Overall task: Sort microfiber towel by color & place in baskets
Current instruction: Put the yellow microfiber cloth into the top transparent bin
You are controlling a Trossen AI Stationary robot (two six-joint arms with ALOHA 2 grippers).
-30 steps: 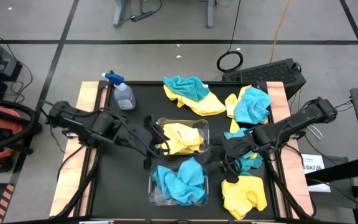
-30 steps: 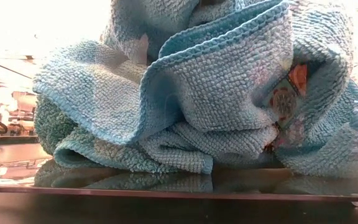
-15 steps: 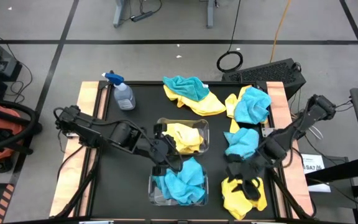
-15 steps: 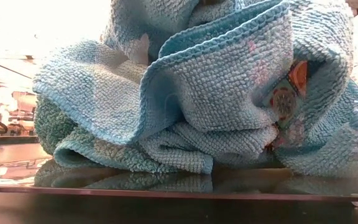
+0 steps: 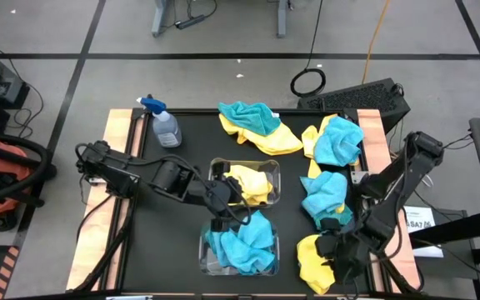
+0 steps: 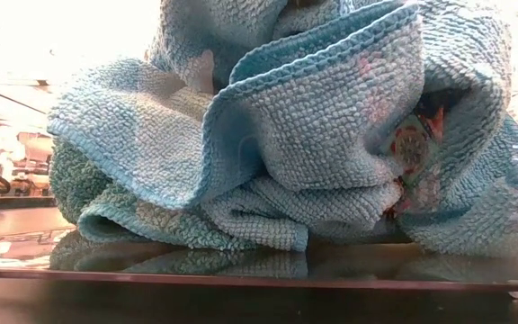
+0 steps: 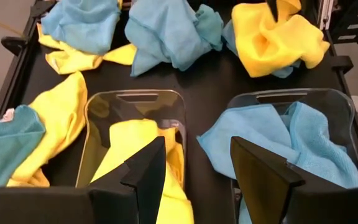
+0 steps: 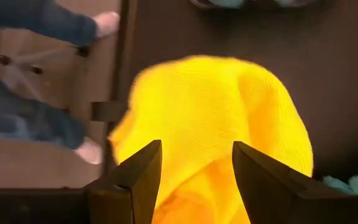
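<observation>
my right tool (image 5: 340, 254) has swung away from the middle of the worktop (image 5: 186, 142) over the last second and now hangs spread and holding nothing above the yellow towel (image 8: 219, 118) at my near right corner, which sits right ahead of its fingers (image 8: 135, 177). the teal towel (image 5: 327, 193) it was over a second ago lies uncovered just behind it. i read that as a switch of target: the yellow one looks like my next pick, and it would have to cross to the farther basket (image 5: 244, 182), where yellow cloth already lies.

my left tool (image 5: 223, 210) has come in from the left, and it hovers released and empty between the two baskets; the yellow basket (image 7: 132, 130) is on one side of it and the teal basket (image 7: 291, 124) on the other. more towels, teal and yellow mixed (image 5: 257, 125), lie well beyond both tools at the far edge, so the sort is only partly done. a teal towel (image 6: 268, 135) fills the low view.
</observation>
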